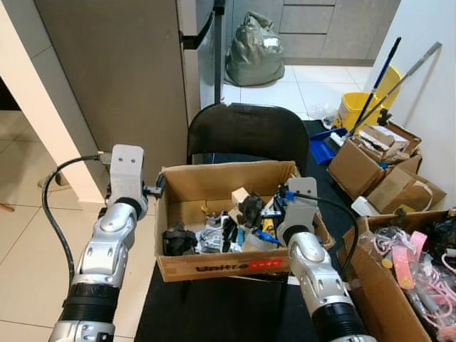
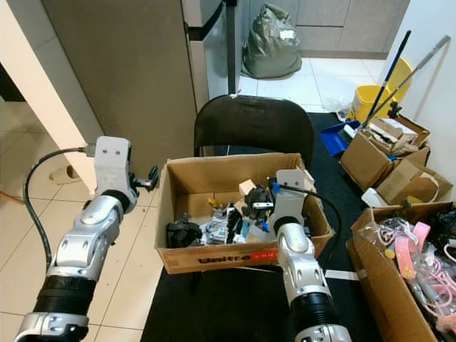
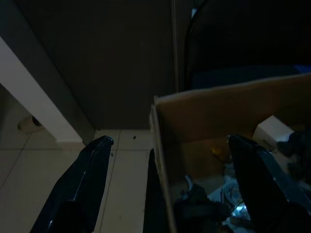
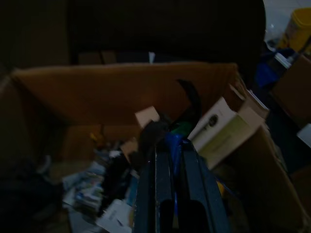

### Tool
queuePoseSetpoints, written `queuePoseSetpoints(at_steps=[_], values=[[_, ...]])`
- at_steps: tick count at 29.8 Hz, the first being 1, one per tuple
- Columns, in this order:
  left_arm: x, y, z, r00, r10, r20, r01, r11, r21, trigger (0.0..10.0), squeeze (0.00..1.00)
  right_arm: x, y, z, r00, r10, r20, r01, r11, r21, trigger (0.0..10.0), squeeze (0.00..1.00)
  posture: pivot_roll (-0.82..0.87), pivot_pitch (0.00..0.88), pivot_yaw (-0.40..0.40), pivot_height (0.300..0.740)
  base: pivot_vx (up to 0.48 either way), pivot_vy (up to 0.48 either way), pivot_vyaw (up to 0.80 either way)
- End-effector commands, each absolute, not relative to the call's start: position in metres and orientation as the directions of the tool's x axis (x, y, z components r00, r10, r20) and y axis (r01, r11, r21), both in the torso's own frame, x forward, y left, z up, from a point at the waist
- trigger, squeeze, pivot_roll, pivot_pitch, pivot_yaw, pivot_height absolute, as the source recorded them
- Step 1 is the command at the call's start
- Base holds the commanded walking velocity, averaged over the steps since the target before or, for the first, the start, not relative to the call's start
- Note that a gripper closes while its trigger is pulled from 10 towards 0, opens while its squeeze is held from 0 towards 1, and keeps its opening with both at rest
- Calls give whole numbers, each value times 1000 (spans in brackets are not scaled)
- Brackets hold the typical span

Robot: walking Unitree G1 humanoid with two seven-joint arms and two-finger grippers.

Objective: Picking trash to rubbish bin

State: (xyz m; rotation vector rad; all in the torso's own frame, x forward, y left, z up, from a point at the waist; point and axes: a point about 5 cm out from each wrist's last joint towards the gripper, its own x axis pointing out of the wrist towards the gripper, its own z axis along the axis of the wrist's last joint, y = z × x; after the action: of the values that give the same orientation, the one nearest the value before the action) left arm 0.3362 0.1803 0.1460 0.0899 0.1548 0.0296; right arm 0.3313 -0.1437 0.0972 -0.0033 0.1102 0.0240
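An open cardboard box [image 1: 214, 267] of mixed trash rests on a black chair [image 1: 246, 132]. Inside lie black pieces [image 1: 178, 241], crumpled wrappers [image 1: 214, 239] and a small beige carton [image 4: 221, 128]. My right gripper [image 1: 262, 215] hangs over the box's right half. Its fingers [image 4: 163, 184] are shut on a small blue piece of trash [image 4: 172, 143], with a dark curved piece just beyond. At the box's left wall, my left gripper [image 1: 152, 187] stands open, one finger [image 3: 80, 182] outside the wall [image 3: 160, 145] and the other over the trash.
A grey-green sack [image 1: 254, 50] sits on the tiled floor behind the chair. On the right are a yellow mop bucket [image 1: 356, 110], a blue dustpan [image 1: 324, 146] and several cardboard boxes [image 1: 370, 164]. A dark cabinet panel [image 1: 114, 71] rises on the left.
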Motion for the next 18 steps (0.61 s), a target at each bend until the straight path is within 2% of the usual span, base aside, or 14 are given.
queuePoseSetpoints(at_steps=[1,4,9,15,18], values=[[332,183,134,981,29,-194,-10,995,98,10000,0,328,-146,89,990,17,-137,-17,1000,-3,10000,0,36,103,34,740,0,0,0],[332,182,132,978,18,-207,1,996,89,10000,0,328,-146,88,990,15,-140,-15,1000,-2,10000,0,36,103,34,740,0,0,0],[325,170,128,970,-105,-218,121,991,59,10000,0,324,-154,81,988,-30,-154,34,999,21,10000,0,38,108,34,740,0,0,0],[320,155,126,943,-235,-235,262,961,90,10000,0,321,-155,80,989,-30,-146,39,997,60,10000,0,36,113,38,740,0,0,0],[320,153,126,942,-241,-235,268,959,95,10000,0,321,-155,80,990,-30,-139,40,997,67,10000,0,38,115,38,740,0,0,0]])
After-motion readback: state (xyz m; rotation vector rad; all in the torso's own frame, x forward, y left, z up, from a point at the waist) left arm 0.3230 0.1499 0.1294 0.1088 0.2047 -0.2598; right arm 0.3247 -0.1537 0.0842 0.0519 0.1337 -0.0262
